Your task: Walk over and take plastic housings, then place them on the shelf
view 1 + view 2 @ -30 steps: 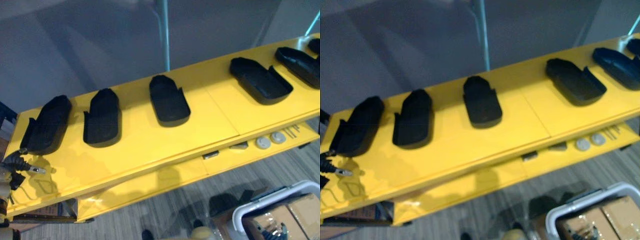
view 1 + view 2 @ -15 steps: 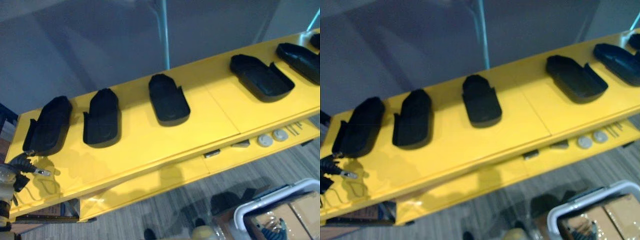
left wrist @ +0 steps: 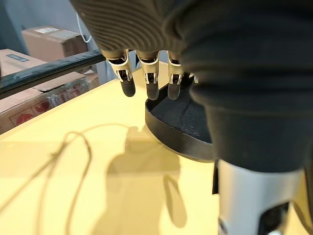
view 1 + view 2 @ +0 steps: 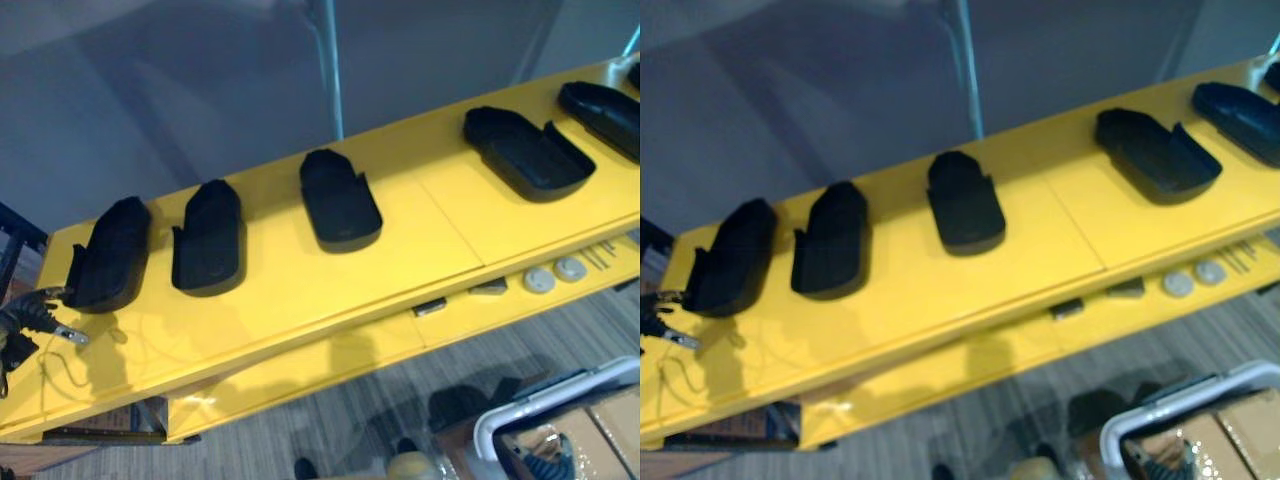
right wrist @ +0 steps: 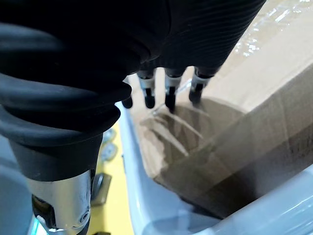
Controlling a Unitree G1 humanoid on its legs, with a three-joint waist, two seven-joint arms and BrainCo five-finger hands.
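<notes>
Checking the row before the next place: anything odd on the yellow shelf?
Two things. The fourth housing from the left lies hollow side up, and the third housing also lies hollow side up, with a wider gap between them than elsewhere. A thin shadow loops on the left end of the shelf.

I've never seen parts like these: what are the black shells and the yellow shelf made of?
The black shells look like moulded plastic, matt: dull surfaces, thin raised walls, rounded ends. The yellow shelf looks glossy, perhaps painted metal or laminate: it reflects light and shapes.
</notes>
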